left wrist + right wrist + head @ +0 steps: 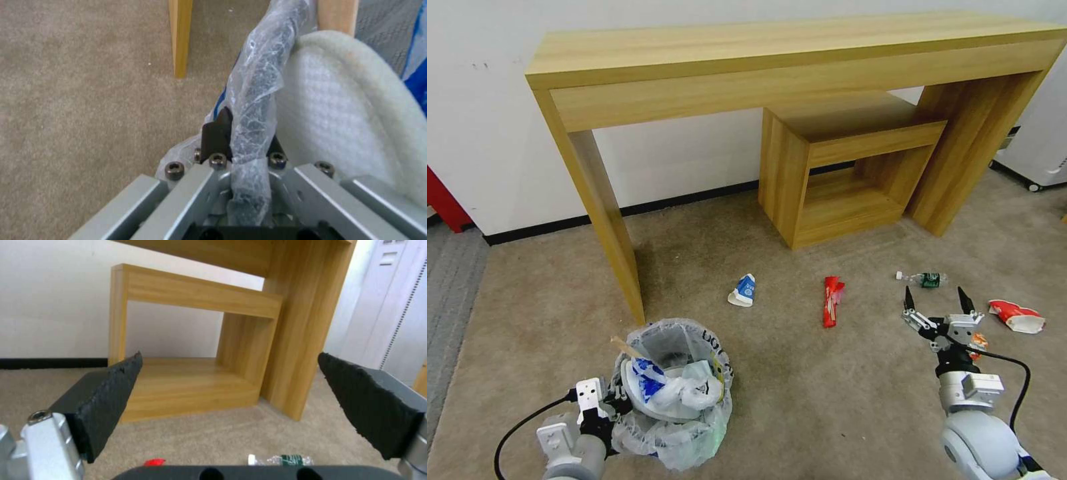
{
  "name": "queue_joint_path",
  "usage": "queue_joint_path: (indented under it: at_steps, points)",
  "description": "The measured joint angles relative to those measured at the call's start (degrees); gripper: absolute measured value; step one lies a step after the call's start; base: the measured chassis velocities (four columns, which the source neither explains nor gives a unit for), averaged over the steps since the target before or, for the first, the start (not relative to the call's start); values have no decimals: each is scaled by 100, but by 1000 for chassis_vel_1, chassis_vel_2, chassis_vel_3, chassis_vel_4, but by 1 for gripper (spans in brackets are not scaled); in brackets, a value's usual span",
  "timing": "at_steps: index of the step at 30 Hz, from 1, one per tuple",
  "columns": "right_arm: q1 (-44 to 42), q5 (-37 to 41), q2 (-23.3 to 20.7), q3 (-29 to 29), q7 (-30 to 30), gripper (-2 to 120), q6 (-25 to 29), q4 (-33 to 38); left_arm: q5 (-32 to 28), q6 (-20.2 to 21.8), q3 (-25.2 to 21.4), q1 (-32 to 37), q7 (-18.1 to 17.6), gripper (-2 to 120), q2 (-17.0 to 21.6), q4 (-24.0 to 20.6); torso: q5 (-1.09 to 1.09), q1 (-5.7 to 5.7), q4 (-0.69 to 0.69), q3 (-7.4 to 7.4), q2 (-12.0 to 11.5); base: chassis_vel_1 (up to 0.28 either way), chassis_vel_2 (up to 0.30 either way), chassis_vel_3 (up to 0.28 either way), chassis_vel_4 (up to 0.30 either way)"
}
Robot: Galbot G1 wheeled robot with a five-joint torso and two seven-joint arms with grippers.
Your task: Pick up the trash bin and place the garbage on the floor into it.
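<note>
The trash bin (684, 427), lined with a crinkly whitish bag, stands low on the left over the beige floor (800, 393). It holds a white slipper (351, 113), a blue-white wrapper and a wooden stick. My left gripper (247, 133) is shut on the bin's bag-covered rim (258, 83). The right gripper (937, 303) hangs open and empty just in front of the green-label bottle (924, 279). More garbage lies on the carpet: a blue-white carton (743, 291), a red wrapper (831, 300), a red-and-white wrapper (1017, 316) and an orange scrap (978, 342) beside the right wrist.
A long wooden desk (760, 60) stands against the wall, with a low open shelf unit (840, 180) under its right half. The desk's left leg (610, 227) rises just behind the bin. A white appliance (1037, 153) is at the far right, grey ribbed carpet (450, 280) at the far left.
</note>
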Motion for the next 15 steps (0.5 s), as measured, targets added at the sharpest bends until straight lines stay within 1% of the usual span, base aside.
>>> queue_joint_path:
  at_steps: [8,12,15]
  points:
    - [1,-41,2,-12,-53,100,41,-32,32,-5,3,21,10,0,-20,0,0,0,0,0,0,-45,57,46,-48]
    - [3,-62,14,-28,-72,100,50,-35,58,-12,8,27,16,0,-32,11,0,0,0,0,0,0,0,0,0]
    - [1,-92,22,-39,-100,100,76,-56,71,-17,11,28,25,0,-48,19,0,0,0,0,0,-53,39,41,-34]
